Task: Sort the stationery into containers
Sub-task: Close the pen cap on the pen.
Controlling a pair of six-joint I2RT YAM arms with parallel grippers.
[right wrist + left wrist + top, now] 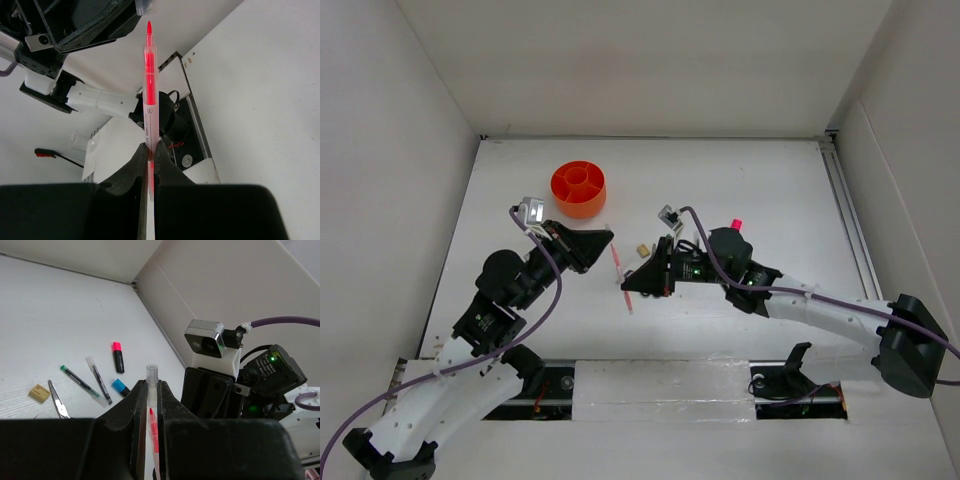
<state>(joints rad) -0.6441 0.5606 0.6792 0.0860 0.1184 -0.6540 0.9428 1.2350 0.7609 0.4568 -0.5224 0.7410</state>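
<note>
Starting nearest the arm bases, the right gripper (626, 288) is clamped narrow on the barrel of a thin pink pen (149, 90), its red tip bare and pointing away from the wrist. Just beyond, the left gripper (151, 385) is pinched tight on a clear plastic cap (151, 371), lined up with that tip. Whether the two touch I cannot tell; in the right wrist view a sliver of gap seems to show. My reading is that the pen has just been uncapped, not put away, so not one item counts as sorted.

Farther out, the other stationery lies loose on the white table (770, 180): a tan eraser (39, 392), a pair of scissors (56, 399), two slim dark pens (82, 381) side by side, a blue-capped marker (119, 385) and a black marker with a pink cap (117, 356).

Farthest back stands the round orange plastic tub (578, 190), upright, well apart from the pile. Nothing shows in its compartments, so nearly all of the work is left.
</note>
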